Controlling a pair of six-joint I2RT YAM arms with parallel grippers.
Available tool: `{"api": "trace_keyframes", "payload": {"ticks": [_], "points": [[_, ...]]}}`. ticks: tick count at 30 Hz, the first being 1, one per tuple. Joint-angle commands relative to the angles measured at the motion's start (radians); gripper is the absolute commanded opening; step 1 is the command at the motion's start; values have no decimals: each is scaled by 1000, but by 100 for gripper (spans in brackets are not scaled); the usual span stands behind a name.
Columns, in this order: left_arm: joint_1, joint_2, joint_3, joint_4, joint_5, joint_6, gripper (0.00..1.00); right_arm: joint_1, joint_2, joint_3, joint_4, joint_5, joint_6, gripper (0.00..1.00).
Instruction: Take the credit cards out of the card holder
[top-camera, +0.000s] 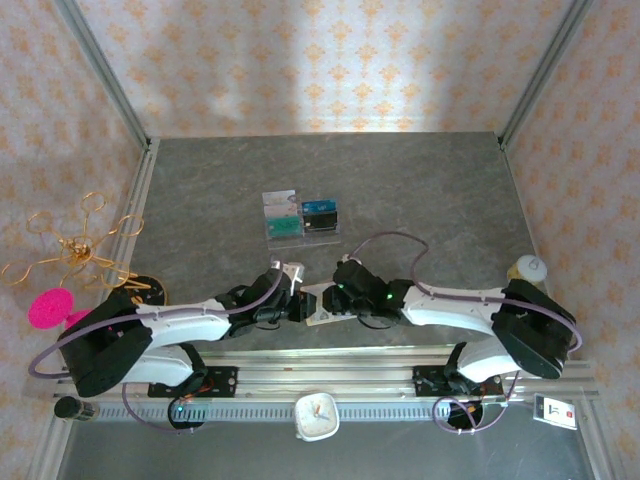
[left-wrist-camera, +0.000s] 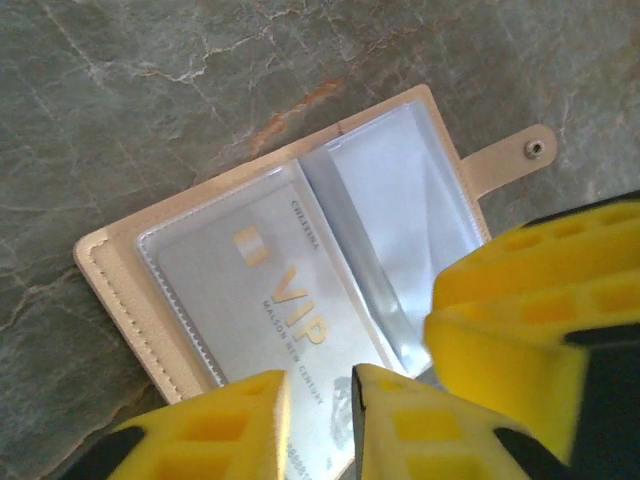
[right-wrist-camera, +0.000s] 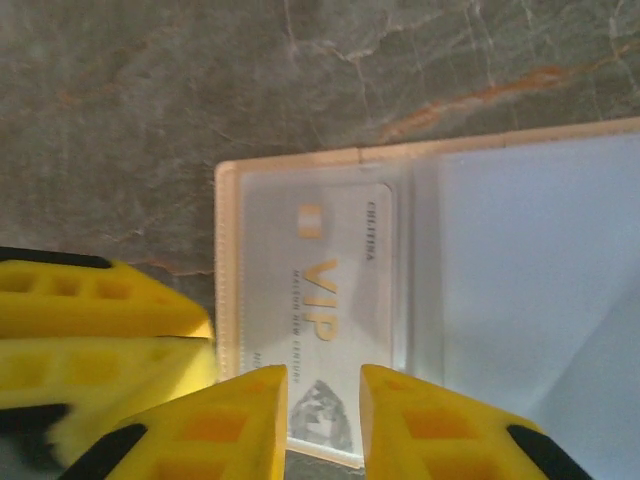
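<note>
The card holder (left-wrist-camera: 108, 268) lies open on the grey stone table, a beige wallet with clear inner sleeves and a snap tab (left-wrist-camera: 512, 160). A pale grey credit card (left-wrist-camera: 268, 290) with gold "VIP" lettering sits in its left sleeve. My left gripper (left-wrist-camera: 318, 388) is narrowly open, its yellow fingertips straddling the card's near end. My right gripper (right-wrist-camera: 323, 388) is also narrowly open over the same card (right-wrist-camera: 330, 275), beside the holder's edge (right-wrist-camera: 226, 260). In the top view both grippers, left (top-camera: 290, 302) and right (top-camera: 345, 295), meet over the holder (top-camera: 318, 305).
A clear acrylic tray (top-camera: 301, 216) holding cards stands at mid-table behind the wallet. A gold wire ornament (top-camera: 85, 245) and a pink object (top-camera: 48, 307) are at the left, a white bottle (top-camera: 528, 267) at the right, and a small white clock (top-camera: 317, 415) on the front rail.
</note>
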Motion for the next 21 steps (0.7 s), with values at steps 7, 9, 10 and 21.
{"api": "trace_keyframes", "payload": {"ticks": [7, 9, 10, 21], "points": [[-64, 104, 60, -27, -148, 33, 45, -62, -17, -24, 1, -32, -42, 27], [-72, 133, 67, -44, -179, 35, 42, -62, -19, -24, 1, -30, -43, 27], [-71, 144, 69, -52, -192, 36, 38, -62, -20, -25, 0, -29, -41, 27], [-70, 202, 28, -67, -197, 32, 9, -75, -10, -63, 74, -109, -18, 23]]}}
